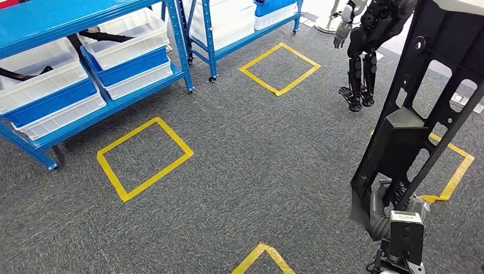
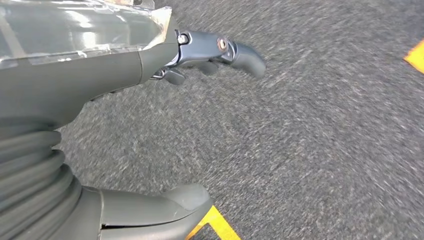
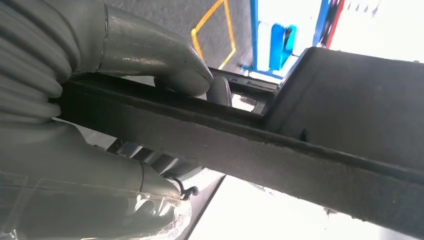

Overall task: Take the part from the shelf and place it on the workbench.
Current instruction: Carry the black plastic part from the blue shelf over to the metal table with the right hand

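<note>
- The right hand (image 1: 394,214) grips a long black part (image 1: 419,97), a flat frame with cut-out openings, low down at its bottom end. The part stands nearly upright at the right of the head view, rising past the top edge.
- In the right wrist view, the thumb (image 3: 150,55) lies over one face of the part's rail (image 3: 200,135) and the fingers (image 3: 150,165) close on the other side, so the rail is clamped between them.
- The left hand (image 2: 150,65) holds nothing. Its fingers (image 2: 235,52) are loosely curled and apart from the thumb, hanging over grey carpet (image 2: 310,140).
- The blue shelf (image 1: 85,68) with white and blue bins (image 1: 51,85) stands well apart at the left, so the part is already off it.
- Yellow tape squares (image 1: 144,157) mark the carpet. Another robot (image 1: 368,40) stands at the far right.
- Judged step: carrying the part toward the workbench, which I cannot see in these views.
- Next move, as a judgement: keep the grip firm and the tall part steady while walking, since it is held by its lower end and could swing or tip; then find the bench and lower the part onto it before letting go.
</note>
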Controlling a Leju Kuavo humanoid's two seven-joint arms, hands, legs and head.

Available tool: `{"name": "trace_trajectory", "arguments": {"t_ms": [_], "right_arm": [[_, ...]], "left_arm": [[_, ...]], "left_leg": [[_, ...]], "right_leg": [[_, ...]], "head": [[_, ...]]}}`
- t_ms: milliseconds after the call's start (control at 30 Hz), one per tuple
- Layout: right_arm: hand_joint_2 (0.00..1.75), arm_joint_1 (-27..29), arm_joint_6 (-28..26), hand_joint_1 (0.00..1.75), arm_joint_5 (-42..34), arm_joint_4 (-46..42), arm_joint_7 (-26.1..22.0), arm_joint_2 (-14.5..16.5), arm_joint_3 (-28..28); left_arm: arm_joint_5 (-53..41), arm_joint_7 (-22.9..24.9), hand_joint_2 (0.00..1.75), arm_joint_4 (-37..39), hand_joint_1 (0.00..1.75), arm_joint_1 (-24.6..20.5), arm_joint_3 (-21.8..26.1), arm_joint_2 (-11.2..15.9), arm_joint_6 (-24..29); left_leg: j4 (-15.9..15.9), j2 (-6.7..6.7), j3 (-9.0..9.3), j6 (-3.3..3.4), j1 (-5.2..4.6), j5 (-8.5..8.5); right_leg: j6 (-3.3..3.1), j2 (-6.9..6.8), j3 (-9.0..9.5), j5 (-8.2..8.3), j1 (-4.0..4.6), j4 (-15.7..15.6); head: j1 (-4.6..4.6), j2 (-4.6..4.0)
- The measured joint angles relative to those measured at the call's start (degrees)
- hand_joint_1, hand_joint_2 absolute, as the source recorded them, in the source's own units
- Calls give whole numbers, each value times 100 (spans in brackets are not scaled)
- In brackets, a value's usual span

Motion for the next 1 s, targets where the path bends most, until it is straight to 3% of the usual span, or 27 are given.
{"name": "trace_trajectory", "arguments": {"t_ms": [67,133,200,233,267,300,333,367,433,500,567,600,633,700,733,800,833,900,933,1000], "right_arm": [[175,71,-33,175,26,-26,-2,13,-12],[175,138,-71,175,46,-68,-1,32,-25],[175,173,-101,175,66,-111,0,61,-35],[175,196,-112,175,78,-131,0,75,-40],[175,226,-124,175,88,-152,0,89,-45],[175,258,-136,175,96,-169,0,101,-50],[175,284,-145,175,101,-180,1,110,-56],[175,302,-154,175,102,-189,1,120,-61],[175,330,-166,175,104,-215,2,137,-72],[175,354,-174,175,104,-242,2,144,-90],[175,398,-179,175,90,-257,4,146,-104],[175,432,-180,175,79,-263,5,147,-108],[175,458,-182,175,70,-269,7,147,-111],[175,470,-184,175,50,-276,7,138,-117],[175,467,-185,175,39,-277,7,135,-117],[175,486,-185,175,19,-276,7,136,-116],[175,498,-185,175,14,-276,7,137,-115],[175,504,-185,175,11,-278,7,140,-115],[175,496,-184,175,11,-278,10,143,-114],[175,478,-182,175,5,-280,15,152,-114]], "left_arm": [[-72,49,175,-1,0,-30,-15,-5,-4],[-141,86,175,-3,0,-63,-41,-12,-7],[-206,108,175,-3,0,-79,-86,-20,-16],[-237,125,175,-3,0,-80,-114,-27,-21],[-264,144,175,-3,0,-81,-140,-32,-28],[-285,161,175,-3,0,-84,-157,-37,-36],[-296,173,175,-3,0,-89,-167,-42,-44],[-302,178,175,-4,0,-97,-173,-45,-52],[-320,181,175,-5,0,-123,-197,-47,-64],[-355,205,175,-8,0,-154,-243,-48,-77],[-382,253,175,-19,0,-178,-286,-56,-88],[-391,274,175,-29,0,-194,-301,-62,-91],[-399,286,175,-39,0,-212,-309,-67,-92],[-411,291,175,-52,0,-241,-316,-76,-93],[-412,293,175,-54,0,-244,-316,-79,-93],[-394,298,175,-54,0,-242,-316,-80,-93],[-381,299,175,-56,0,-244,-316,-81,-92],[-350,300,175,-65,0,-261,-315,-87,-84],[-333,300,175,-74,0,-270,-315,-80,-77],[-285,298,175,-90,0,-285,-311,-65,-63]], "left_leg": [[-2,55,12,-63,12,-10],[185,-145,-60,-120,43,-180],[839,-448,-345,-139,55,-576],[1258,-519,-536,-133,55,-763],[1590,-551,-696,-125,53,-870],[1732,-567,-774,-108,53,-860],[1631,-583,-735,-83,51,-729],[1332,-626,-599,-50,49,-523],[542,-914,-226,39,53,-143],[135,-1128,-37,77,41,-37],[59,-1034,-16,86,19,-29],[10,-957,2,105,22,0],[-42,-871,24,126,31,33],[-107,-685,53,151,38,71],[-112,-591,52,158,32,70],[-109,-411,49,153,28,58],[-107,-330,52,143,34,49],[-88,-189,72,90,46,15],[-73,-135,79,49,37,-12],[-47,-46,101,-27,5,-57]], "right_leg": [[-84,121,-30,28,-11,12],[-160,235,-46,59,-52,1],[-225,352,-54,80,-54,-4],[-251,416,-60,88,-38,-2],[-266,485,-64,92,-19,-1],[-271,563,-65,95,-1,2],[-276,645,-61,98,13,4],[-275,727,-55,98,25,7],[-268,874,-53,101,47,20],[-235,999,-95,119,39,32],[-165,1142,-161,159,21,22],[-137,1114,-203,159,23,47],[-124,995,-277,109,41,157],[-142,622,-565,-146,62,718],[-151,501,-753,-307,62,1107],[-112,420,-997,-460,19,1608],[-55,392,-960,-411,-10,1552],[95,229,-541,-127,-74,800],[130,111,-311,-4,-80,413],[85,-6,-91,102,-64,28]], "head": [[-18,0],[-33,0],[-59,0],[-66,0],[-70,0],[-70,0],[-72,0],[-73,0],[-70,0],[-67,0],[-70,0],[-69,0],[-56,0],[-23,0],[-8,0],[-4,0],[-3,0],[-2,0],[2,0],[-15,0]]}}
